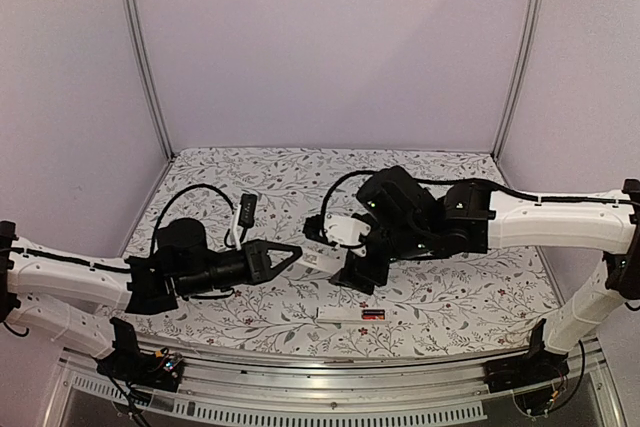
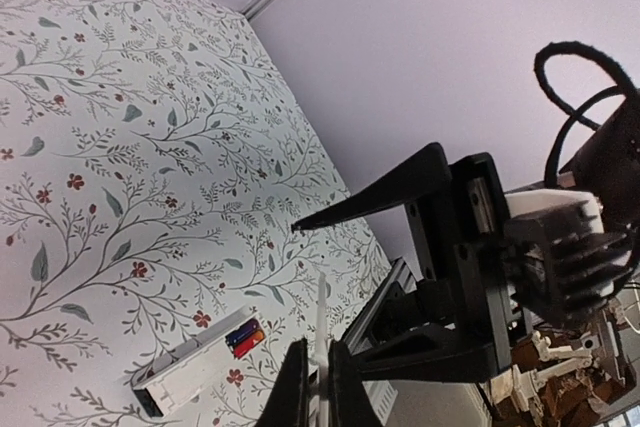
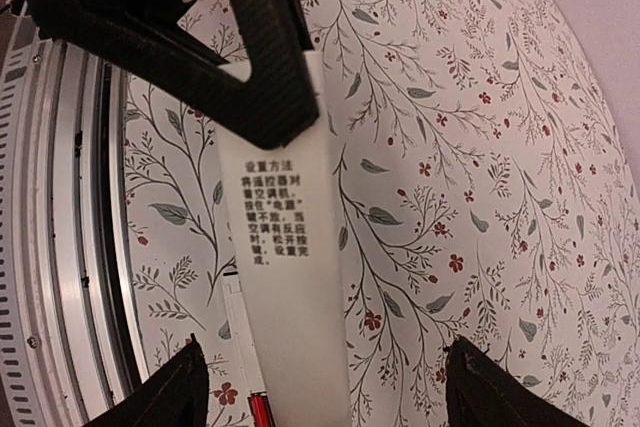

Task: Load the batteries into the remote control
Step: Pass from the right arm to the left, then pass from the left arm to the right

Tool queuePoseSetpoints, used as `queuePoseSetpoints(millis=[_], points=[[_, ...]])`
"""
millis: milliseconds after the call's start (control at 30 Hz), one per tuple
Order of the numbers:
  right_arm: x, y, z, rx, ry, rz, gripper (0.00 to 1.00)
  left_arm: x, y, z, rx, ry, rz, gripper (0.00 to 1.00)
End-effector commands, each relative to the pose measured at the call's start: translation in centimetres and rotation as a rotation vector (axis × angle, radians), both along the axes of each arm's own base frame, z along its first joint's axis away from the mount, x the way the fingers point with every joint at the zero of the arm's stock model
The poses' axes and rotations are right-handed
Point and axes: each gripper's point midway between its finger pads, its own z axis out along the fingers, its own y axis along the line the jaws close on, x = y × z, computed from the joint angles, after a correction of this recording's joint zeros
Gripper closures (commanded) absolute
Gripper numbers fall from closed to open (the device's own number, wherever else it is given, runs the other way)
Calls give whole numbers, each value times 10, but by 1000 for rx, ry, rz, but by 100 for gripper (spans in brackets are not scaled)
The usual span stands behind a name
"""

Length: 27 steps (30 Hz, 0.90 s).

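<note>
The white remote control [image 1: 345, 315] lies on the floral cloth near the front edge. The red and dark batteries [image 1: 373, 315] sit side by side in its compartment, as the left wrist view [image 2: 245, 337] also shows. My left gripper [image 1: 296, 256] is shut on a thin white cover plate [image 1: 316, 259] and holds it in the air above the remote. In the left wrist view the plate [image 2: 322, 319] shows edge-on between the fingers. My right gripper [image 1: 355, 272] is open. Its fingertips [image 3: 165, 397] stand wide on either side of the plate [image 3: 285, 277], which carries printed text.
The floral cloth [image 1: 440, 297] covers the table. A metal rail [image 1: 330, 372] runs along the front edge close to the remote. A black cable [image 1: 215, 197] loops behind the left arm. Purple walls enclose the back and sides.
</note>
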Motion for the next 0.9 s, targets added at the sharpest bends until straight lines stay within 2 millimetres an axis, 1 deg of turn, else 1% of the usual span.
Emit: queuePoseSetpoints(millis=[0, 33, 100, 133, 200, 233, 367, 400, 467, 533, 633, 700, 767, 867], points=[[-7, 14, 46, 252, -92, 8, 19, 6, 9, 4, -43, 3, 48, 100], [-12, 13, 56, 309, -116, 28, 19, 6, 10, 4, -47, 4, 49, 100], [-15, 13, 65, 378, -162, 52, 19, 6, 10, 5, -56, 6, 52, 100], [-21, 14, 65, 404, -160, 85, 19, 6, 10, 7, -60, 5, 54, 100], [-23, 17, 68, 425, -182, 109, 20, 7, 11, 8, -63, 2, 57, 100], [-24, 19, 66, 423, -192, 116, 21, 7, 11, 9, -65, 0, 59, 100], [-22, 30, 47, 376, -204, 128, 22, 8, 11, 11, -68, -7, 63, 100], [-16, 32, 47, 370, -225, 105, 22, 7, 11, 12, -70, -9, 60, 100], [-13, 35, 38, 353, -226, 95, 23, 7, 11, 11, -68, -8, 56, 100], [-8, 36, 34, 337, -236, 78, 27, 7, 11, 10, -65, -7, 57, 100], [-2, 34, 32, 326, -254, 48, 41, 6, 11, 10, -67, -3, 55, 100], [0, 33, 32, 325, -268, 37, 48, 6, 11, 10, -66, -5, 55, 100], [1, 32, 34, 329, -274, 33, 53, 6, 11, 10, -65, -8, 53, 100], [2, 29, 32, 322, -281, 26, 54, 6, 10, 11, -68, -11, 50, 100]])
